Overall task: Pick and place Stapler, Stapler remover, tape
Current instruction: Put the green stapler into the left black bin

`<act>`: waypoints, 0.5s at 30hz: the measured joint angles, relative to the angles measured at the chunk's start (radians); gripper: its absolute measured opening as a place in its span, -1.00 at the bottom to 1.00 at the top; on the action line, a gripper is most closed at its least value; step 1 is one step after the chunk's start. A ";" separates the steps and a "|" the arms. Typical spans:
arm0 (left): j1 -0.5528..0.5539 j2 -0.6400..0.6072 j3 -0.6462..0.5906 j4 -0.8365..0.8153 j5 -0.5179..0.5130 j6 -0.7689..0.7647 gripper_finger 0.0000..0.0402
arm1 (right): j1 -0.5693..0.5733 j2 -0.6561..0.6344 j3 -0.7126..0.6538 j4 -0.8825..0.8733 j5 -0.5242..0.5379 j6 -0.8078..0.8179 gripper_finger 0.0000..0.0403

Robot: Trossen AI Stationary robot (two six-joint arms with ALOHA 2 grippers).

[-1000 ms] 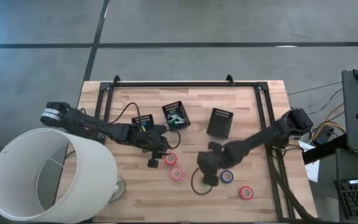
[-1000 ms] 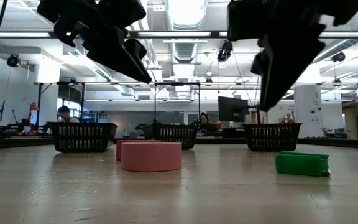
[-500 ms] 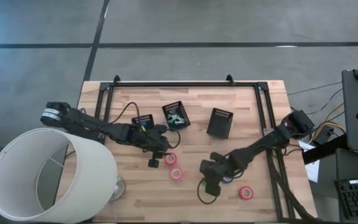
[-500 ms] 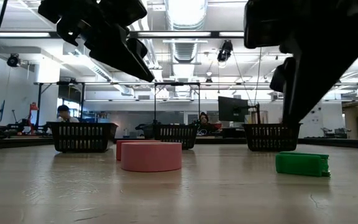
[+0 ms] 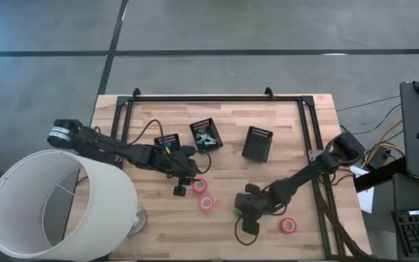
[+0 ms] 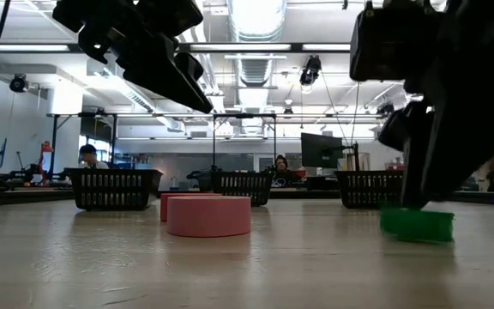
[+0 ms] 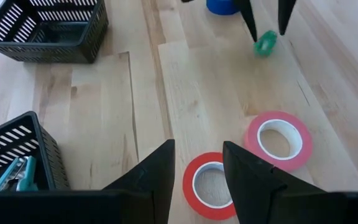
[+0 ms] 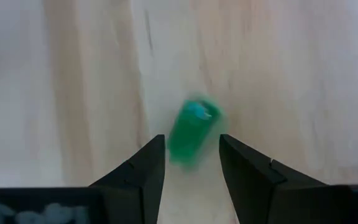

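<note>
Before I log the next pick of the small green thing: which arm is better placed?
Right. The right gripper hangs over the green thing, open fingers either side. The left gripper waits over the red tape rolls, farther off.

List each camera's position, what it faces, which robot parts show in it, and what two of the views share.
High view: above the table, straight down; both arms, right gripper over the green item.
Low view: at tabletop height, level toward the mesh bins; both grippers hang from above.
Left wrist view: past the left gripper at two red tape rolls.
Right wrist view: down between its open fingers at the green item.
Shared: the green item shows in both wrist views.
</note>
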 joint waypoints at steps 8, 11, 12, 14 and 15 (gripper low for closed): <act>0.000 -0.001 0.000 0.000 0.000 0.000 -0.31 | 0.001 0.045 0.003 0.010 0.029 -0.015 -0.23; 0.000 -0.001 0.000 0.001 0.000 0.001 -0.31 | 0.001 0.045 0.002 0.009 0.059 -0.020 -0.23; 0.000 -0.001 0.000 0.000 0.000 0.001 -0.31 | 0.001 0.044 0.002 0.009 0.068 -0.029 -0.23; 0.000 -0.002 0.000 0.002 0.000 0.005 -0.31 | 0.004 0.043 0.004 0.012 0.077 -0.063 -0.24; 0.000 -0.002 0.000 0.000 0.000 0.006 -0.31 | 0.007 0.043 0.007 0.017 0.084 -0.088 -0.24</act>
